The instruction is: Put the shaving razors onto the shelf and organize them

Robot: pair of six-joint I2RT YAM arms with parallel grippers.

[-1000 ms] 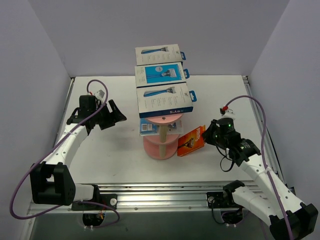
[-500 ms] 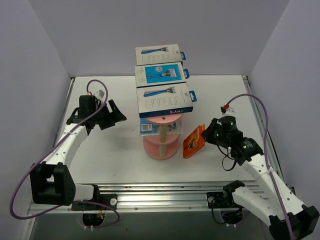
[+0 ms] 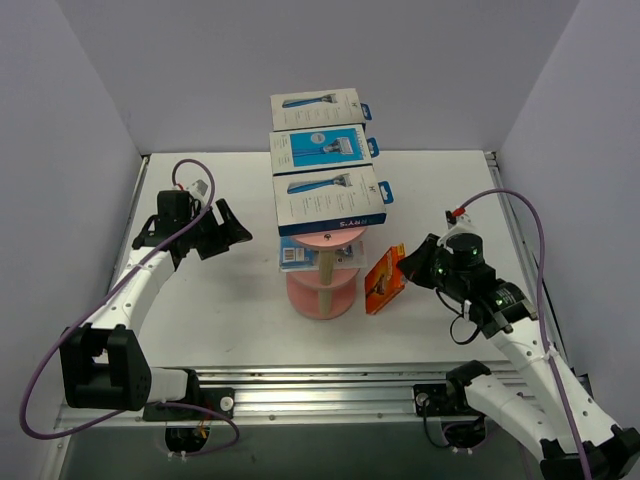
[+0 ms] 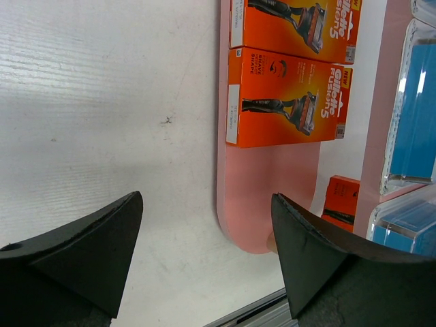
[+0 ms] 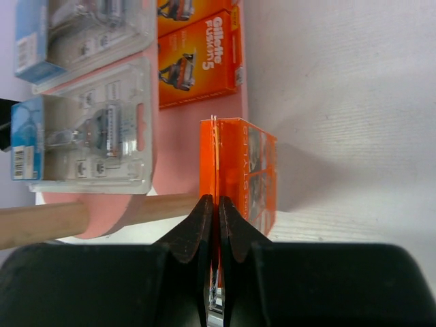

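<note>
Firmly, the right claw (image 5: 218, 204) clamped shut on the thin card edge of an orange razor pack (image 5: 248, 170), which jutted straight ahead of its fingers, the pink shelf (image 3: 305, 297) just beyond. The left claw (image 3: 238, 224) gaped wide and empty, the shelf ahead of it.

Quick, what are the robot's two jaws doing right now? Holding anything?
Left gripper: jaws open, holding nothing.
Right gripper: jaws closed on an orange razor pack.
</note>
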